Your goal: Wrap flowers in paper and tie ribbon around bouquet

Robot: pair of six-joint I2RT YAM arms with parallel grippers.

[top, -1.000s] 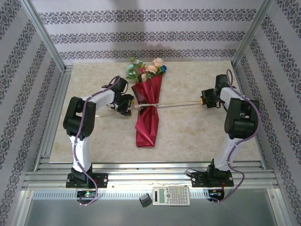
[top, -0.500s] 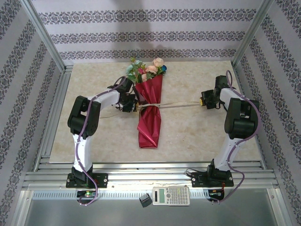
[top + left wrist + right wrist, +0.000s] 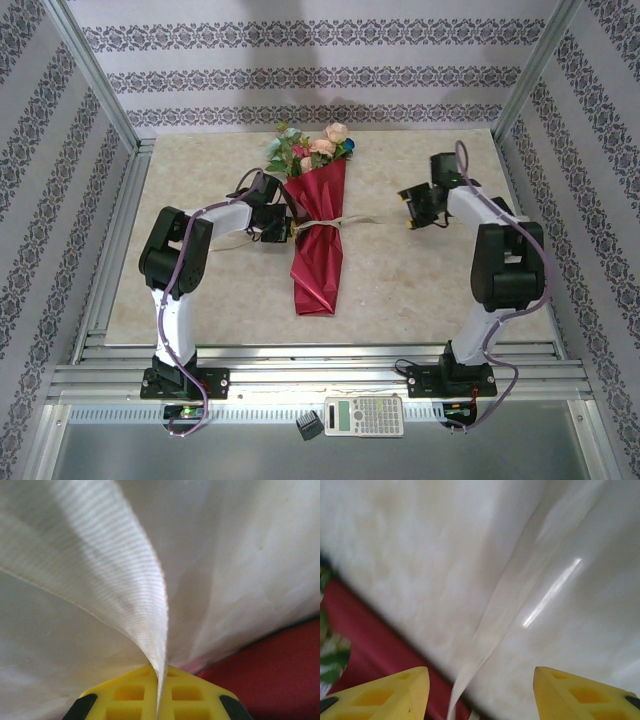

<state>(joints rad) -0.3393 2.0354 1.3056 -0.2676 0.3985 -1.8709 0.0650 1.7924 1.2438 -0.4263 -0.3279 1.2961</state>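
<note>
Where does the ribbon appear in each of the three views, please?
Top external: ribbon crosses the crimson paper midway, tail lying to the right.
Left wrist: ribbon rises from shut jaws, centre.
Right wrist: ribbon runs diagonally between open jaws.
Shared landmark: the crimson paper.

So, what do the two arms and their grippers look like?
The left arm and right arm have white links and bulky black joints, a purple cable looping along each. The left gripper and right gripper are black with yellow fingers.
</note>
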